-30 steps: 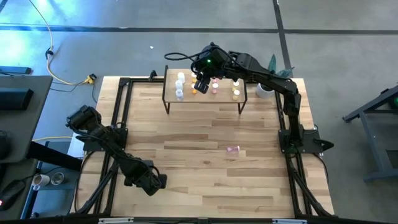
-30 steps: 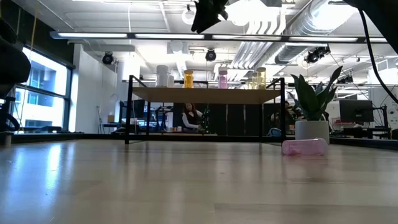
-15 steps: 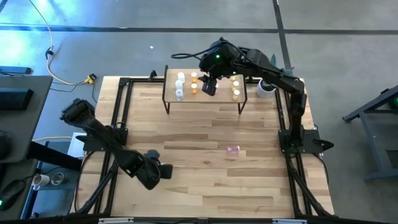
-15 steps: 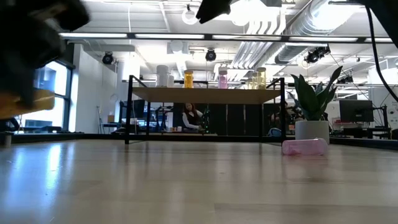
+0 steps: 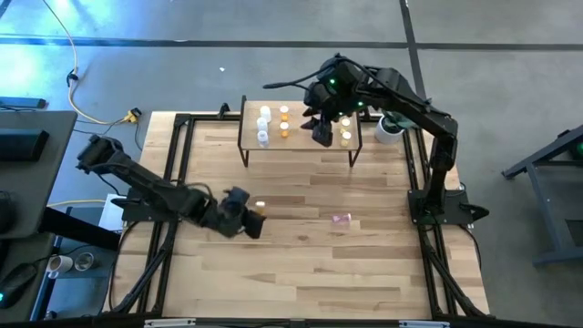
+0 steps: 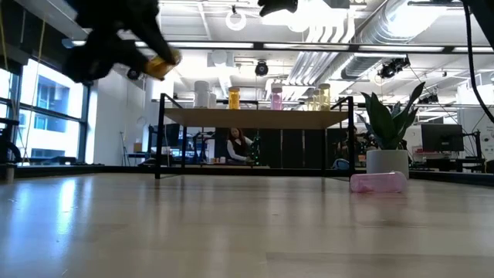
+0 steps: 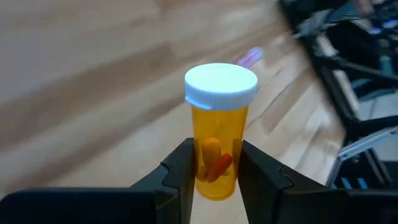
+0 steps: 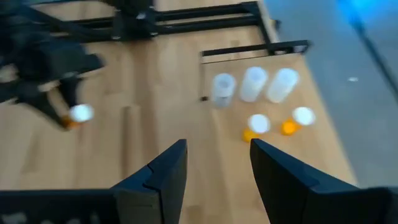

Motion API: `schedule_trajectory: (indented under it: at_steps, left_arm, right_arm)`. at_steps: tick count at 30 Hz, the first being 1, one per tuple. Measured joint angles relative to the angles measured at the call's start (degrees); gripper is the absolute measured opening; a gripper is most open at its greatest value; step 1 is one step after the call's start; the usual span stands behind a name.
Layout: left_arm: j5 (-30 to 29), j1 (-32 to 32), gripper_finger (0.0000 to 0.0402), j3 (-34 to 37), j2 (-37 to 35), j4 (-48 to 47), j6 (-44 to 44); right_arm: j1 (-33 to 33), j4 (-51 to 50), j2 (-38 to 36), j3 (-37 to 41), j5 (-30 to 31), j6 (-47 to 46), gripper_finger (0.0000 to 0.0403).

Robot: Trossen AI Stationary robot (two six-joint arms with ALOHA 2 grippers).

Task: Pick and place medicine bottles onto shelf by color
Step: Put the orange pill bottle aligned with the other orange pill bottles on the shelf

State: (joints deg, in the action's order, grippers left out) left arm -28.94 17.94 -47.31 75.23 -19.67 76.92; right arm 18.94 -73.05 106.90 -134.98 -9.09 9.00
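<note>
My left gripper (image 5: 253, 219) hangs above the middle of the table, shut on an orange medicine bottle (image 7: 216, 140) with a white cap, which also shows in the low view as the orange bottle (image 6: 162, 66). My right gripper (image 5: 321, 132) hovers open over the shelf (image 5: 301, 146), nothing between its fingers (image 8: 165, 171). On the shelf stand clear bottles (image 5: 263, 123), orange bottles (image 5: 284, 123) and yellow bottles (image 5: 345, 132); a pink one (image 6: 276, 97) shows in the low view. Another pink bottle (image 5: 341, 219) lies on its side on the table. My left gripper pinches the orange bottle's lower body (image 7: 214, 177) between its two fingers, one on either side. The white cap (image 7: 221, 86) stands out beyond the fingertips. The bottle is lifted clear of the table and tilted, the fingers slanting down.
A potted plant (image 5: 390, 128) in a white pot stands at the far right corner, beside the shelf's right end. Black frame rails run along the table's left edge (image 5: 173, 182) and right edge (image 5: 421, 182). Bare wood lies between the shelf and the near edge.
My left gripper has risen from near the table's front left and swung toward the table's middle and far side, rolling its wrist, carrying the orange bottle clear of the table. My right gripper has drifted along the shelf toward the table's right edge, staying open.
</note>
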Motion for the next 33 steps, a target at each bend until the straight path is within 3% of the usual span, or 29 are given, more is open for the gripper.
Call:
schedule_trajectory:
  at_steps: [7, 15, 21, 25, 33]
  left_arm:
    - [5.49, -8.97, 0.009, 0.0, -4.06, 8.05, -20.97]
    - [15.31, -16.83, 0.009, -0.03, -6.92, 17.52, -41.47]
    - [21.63, -20.73, 0.009, -0.04, -7.72, 20.82, -53.52]
    - [26.08, -22.53, 0.009, -0.04, -7.7, 22.49, -59.97]
    - [27.9, -24.34, 0.009, -0.04, -7.7, 23.88, -69.99]
  right_arm:
    - [-0.97, -0.51, -0.49, 0.0, -8.35, -0.16, 0.0167]
    - [-3.97, 1.2, -0.47, 0.0, -8.47, -3.36, 0.0167]
    - [-5.54, 3.92, -0.44, 0.0, -8.5, -12.08, 0.0167]
    - [-6.69, 3.93, -0.44, 0.0, -8.46, -13.1, 0.0167]
    - [-11.05, 6.11, -0.4, 0.0, -4.96, -13.76, 0.0184]
